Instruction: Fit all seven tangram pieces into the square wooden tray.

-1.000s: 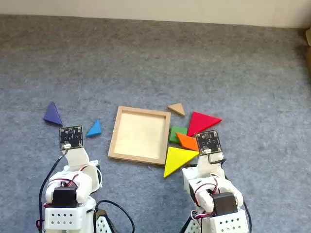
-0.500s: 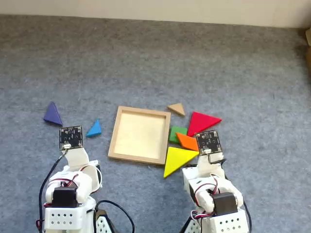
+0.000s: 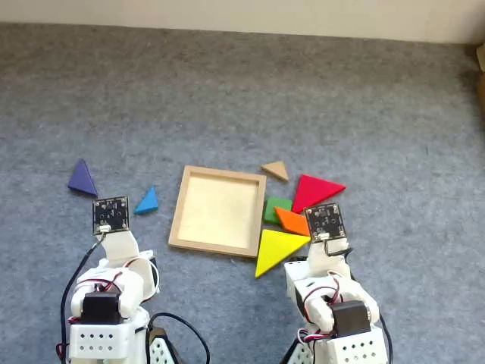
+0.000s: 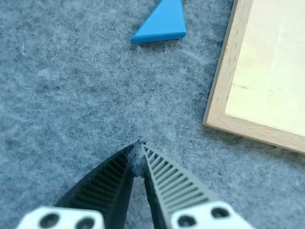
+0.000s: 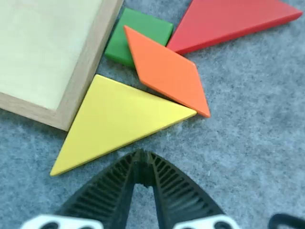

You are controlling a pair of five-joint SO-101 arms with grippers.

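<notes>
Since the square wooden tray [image 3: 178, 206], lying toward the surface's near edge, holds nothing, fitting has not begun. The left gripper [image 4: 139, 152] and right gripper [image 5: 141, 157] rest pinched closed and empty. The yellow triangle [image 3: 277, 247], against the tray's right rim, seems the easiest first pick. The right gripper must first open.

We see a grey carpet [image 3: 242, 98] spread under everything, reaching to the near, left and right edges of the high view. Its pile is short and felt-like, mottled in lighter and darker grey. In both wrist views we see it close up, with fine loose fibres lying here and there. Along the carpet's far edge we see a pale strip [image 3: 242, 15], plain and cream-coloured. At the right edge, near the far corner, a brown thing [image 3: 481, 64] pokes in; we cannot tell what it is.
</notes>
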